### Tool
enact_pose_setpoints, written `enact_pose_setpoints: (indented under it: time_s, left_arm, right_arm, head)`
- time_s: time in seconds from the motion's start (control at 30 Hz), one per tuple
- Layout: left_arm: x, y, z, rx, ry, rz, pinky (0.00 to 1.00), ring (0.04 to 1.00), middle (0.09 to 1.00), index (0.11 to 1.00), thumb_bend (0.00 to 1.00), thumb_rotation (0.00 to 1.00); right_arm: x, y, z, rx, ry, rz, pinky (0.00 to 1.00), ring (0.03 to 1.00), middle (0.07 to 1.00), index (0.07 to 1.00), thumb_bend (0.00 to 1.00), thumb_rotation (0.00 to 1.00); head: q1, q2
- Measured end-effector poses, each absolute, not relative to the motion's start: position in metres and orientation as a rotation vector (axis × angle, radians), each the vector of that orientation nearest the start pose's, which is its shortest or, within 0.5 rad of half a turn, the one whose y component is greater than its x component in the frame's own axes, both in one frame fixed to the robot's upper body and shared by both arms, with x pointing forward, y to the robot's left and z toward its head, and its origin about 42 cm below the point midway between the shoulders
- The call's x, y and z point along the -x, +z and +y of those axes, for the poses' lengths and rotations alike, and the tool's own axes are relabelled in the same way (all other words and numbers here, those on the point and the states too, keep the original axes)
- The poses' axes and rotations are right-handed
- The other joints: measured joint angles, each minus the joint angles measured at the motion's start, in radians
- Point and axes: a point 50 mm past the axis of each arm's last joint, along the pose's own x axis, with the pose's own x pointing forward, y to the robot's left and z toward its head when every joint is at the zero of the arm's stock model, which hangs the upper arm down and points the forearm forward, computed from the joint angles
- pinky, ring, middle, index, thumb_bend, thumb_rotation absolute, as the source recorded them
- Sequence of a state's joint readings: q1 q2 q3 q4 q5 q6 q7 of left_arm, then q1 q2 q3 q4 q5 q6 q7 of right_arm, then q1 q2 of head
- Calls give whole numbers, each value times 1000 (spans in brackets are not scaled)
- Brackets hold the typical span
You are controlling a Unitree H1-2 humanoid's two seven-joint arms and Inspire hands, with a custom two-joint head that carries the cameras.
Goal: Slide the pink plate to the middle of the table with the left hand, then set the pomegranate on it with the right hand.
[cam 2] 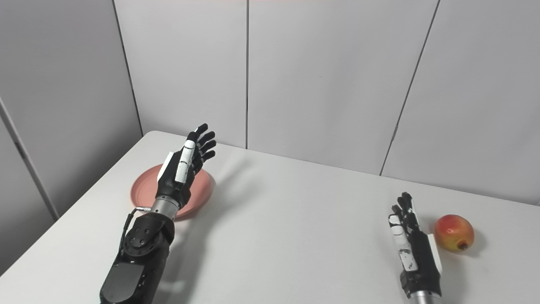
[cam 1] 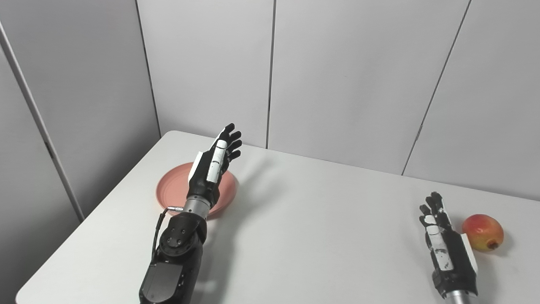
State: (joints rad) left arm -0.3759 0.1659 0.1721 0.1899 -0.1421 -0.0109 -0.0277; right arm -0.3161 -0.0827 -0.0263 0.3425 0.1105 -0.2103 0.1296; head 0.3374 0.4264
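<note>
plate at the far left, fruit at the right, both robot hands empty

the left robot hand (cam 1: 213, 166) hangs over the pink plate (cam 1: 171, 190) with fingers straight and spread, edge-on to the camera, holding nothing. whether its lower edge touches the plate or floats just above it cannot be told from either view. the plate lies flat on the white bench (cam 1: 295, 219) near the far left corner, well away from the middle, so the slide is judged not yet done.

the plate looks shallow, rigid and light, probably plastic, with a low raised rim. on a smooth bench it should glide with little force. the sensible contact is a flat push against the rim's far-left outer side, or fingertips pressed down inside the well to drag it. pressing hard on the rim alone might tip it up.

the right robot hand (cam 2: 411, 238) rests low near the front right of the bench, fingers extended and slightly apart, empty. the pomegranate (cam 2: 454, 232) sits just beside it on the outer side, apart from it, with its crown end pointing toward the front.

the fruit looks firm, fairly heavy for its size, with a smooth leathery skin, and round enough to roll if nudged. a wrap around its widest part, thumb opposite fingers, should suit it; it needs a gentle set-down on the plate so it stays put.
</note>
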Motion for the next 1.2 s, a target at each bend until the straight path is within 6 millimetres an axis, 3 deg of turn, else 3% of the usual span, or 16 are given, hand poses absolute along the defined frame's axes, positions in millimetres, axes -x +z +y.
enact_pose_setpoints:
  time_s: [0.37, 0.87, 1.2]
  left_arm:
    - [-399, 185, 339, -59, 191, -197, 852, 822, 804, 791, 749, 1000]
    - [-400, 178, 380, -138, 268, -184, 779, 798, 801, 801, 737, 1000]
    - [-400, 169, 394, -148, 321, -156, 768, 802, 804, 802, 737, 1000]
  right_arm:
    - [-384, 119, -220, -18, 154, -178, 1000, 983, 1000, 1000, 508, 832]
    - [-386, 118, -221, -26, 156, -177, 1000, 981, 995, 1000, 505, 830]
    - [-387, 119, -221, -26, 159, -182, 1000, 985, 998, 1000, 517, 827]
  head:
    - [8, 5]
    - [9, -3]
    - [12, -5]
